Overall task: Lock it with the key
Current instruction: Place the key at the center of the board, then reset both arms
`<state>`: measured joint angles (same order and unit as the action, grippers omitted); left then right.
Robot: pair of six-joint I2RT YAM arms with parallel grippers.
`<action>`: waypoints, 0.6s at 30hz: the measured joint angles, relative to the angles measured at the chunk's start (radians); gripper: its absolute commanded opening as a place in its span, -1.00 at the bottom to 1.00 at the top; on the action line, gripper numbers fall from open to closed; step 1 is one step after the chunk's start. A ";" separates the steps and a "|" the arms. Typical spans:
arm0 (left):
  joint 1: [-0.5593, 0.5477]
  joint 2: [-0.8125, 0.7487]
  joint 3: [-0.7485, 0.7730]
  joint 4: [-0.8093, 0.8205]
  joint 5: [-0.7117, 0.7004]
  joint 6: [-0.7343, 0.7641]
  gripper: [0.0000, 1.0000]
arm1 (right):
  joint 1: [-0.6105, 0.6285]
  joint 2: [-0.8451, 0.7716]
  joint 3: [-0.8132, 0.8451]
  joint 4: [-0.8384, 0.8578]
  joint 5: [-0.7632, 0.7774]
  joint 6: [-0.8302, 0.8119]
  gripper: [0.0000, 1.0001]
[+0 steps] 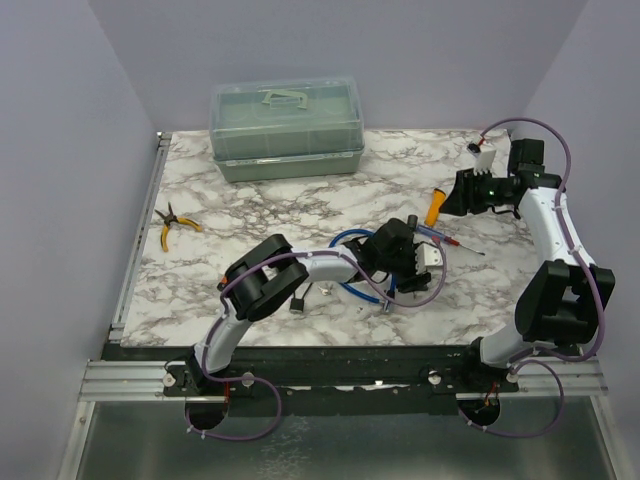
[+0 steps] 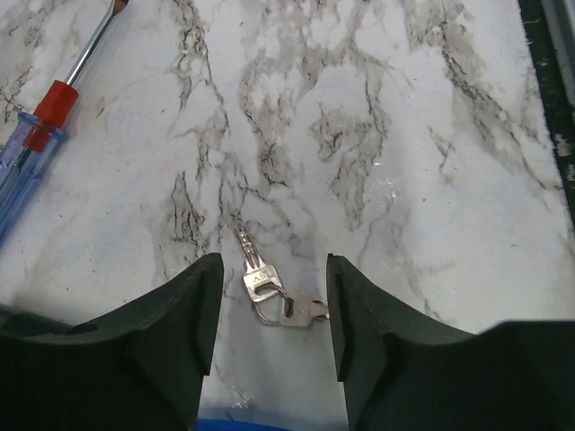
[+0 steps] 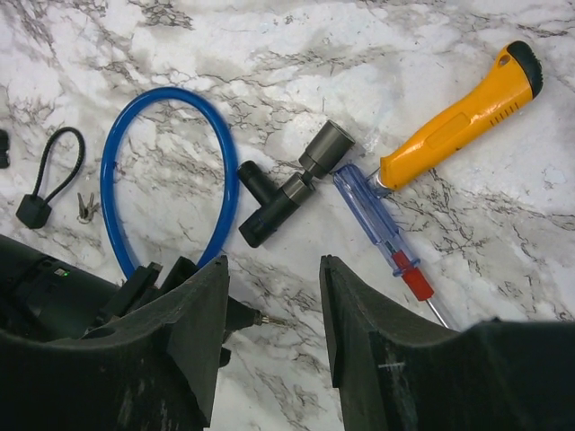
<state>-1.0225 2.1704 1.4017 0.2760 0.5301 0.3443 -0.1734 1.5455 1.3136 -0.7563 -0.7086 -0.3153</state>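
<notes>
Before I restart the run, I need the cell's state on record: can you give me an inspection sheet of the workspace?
Surface: white marble-pattern tabletop, grey veins.
Job's things: blue cable lock with silver cylinder body, lying mid-table; small silver keys on a ring, flat on the table, not in the lock.
Clutter: clear blue screwdriver with red collar, orange-handled tool, yellow-handled pliers, green lidded plastic box, black strap loop.
Grippers: left hand open, keys between its fingers, ungripped; right hand open, empty.
Cables: purple cables looping along both arms.
Surroundings: lilac walls; metal rails and a dark front edge along the table.
</notes>
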 measured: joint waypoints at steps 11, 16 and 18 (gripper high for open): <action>0.087 -0.314 -0.054 -0.211 0.083 -0.146 0.98 | -0.003 0.000 0.070 -0.005 -0.101 0.027 0.25; 0.257 -0.483 -0.115 -0.283 0.088 -0.235 0.98 | -0.003 0.000 0.105 -0.002 -0.167 0.053 0.43; 0.342 -0.534 -0.132 -0.326 0.084 -0.268 0.98 | -0.003 0.001 0.108 -0.001 -0.182 0.059 0.54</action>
<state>-0.6804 1.6363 1.2694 -0.0502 0.6136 0.0761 -0.1768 1.5463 1.4220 -0.7574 -0.8902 -0.2565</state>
